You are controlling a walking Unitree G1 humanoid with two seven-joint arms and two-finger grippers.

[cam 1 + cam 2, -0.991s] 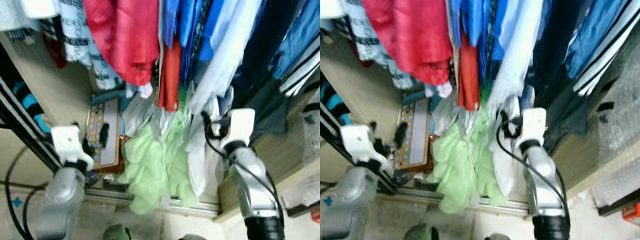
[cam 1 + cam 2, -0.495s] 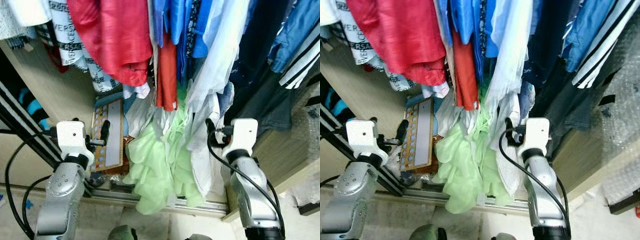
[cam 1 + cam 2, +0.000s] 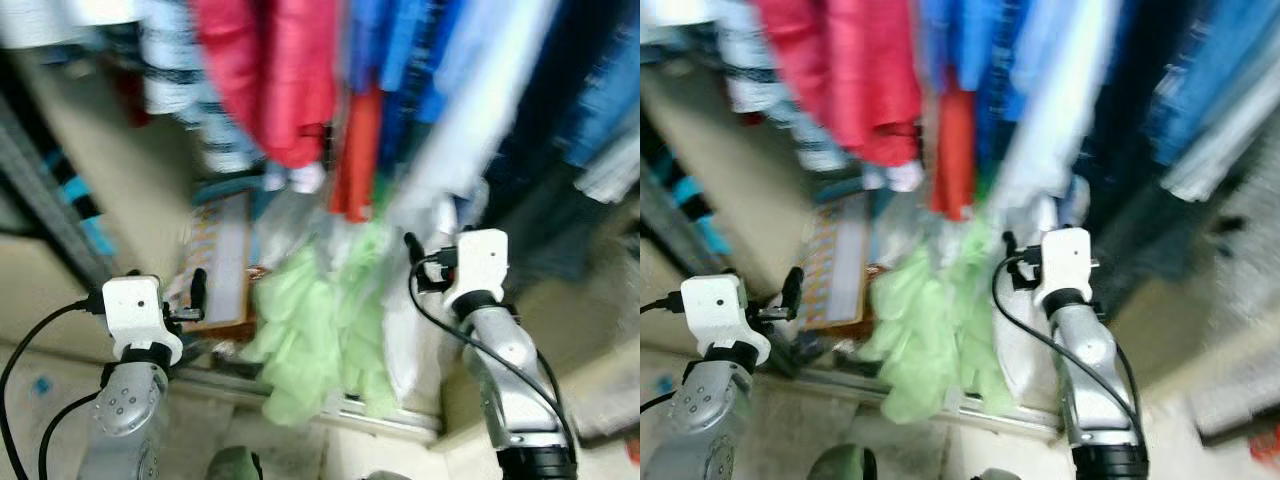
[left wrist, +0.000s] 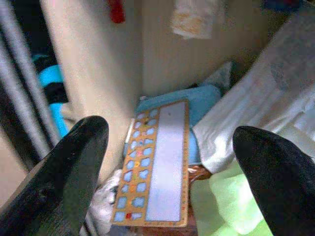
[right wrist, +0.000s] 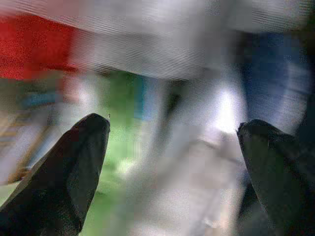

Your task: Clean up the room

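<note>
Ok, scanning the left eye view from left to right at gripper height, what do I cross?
Left gripper → orange-bordered board → pale green garment → white garment → right gripper, up against the hanging clothes.

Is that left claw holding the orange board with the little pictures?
No: the left gripper is open, and the board lies beyond its fingers, untouched.

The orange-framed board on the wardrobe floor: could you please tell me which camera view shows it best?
The left wrist view: the orange-framed board lies sharp between the open left gripper fingers, its blue shapes and pale panel plain. Both eye views show it small and motion-blurred beside the light green garment. The right wrist view is too blurred to tell.
</note>
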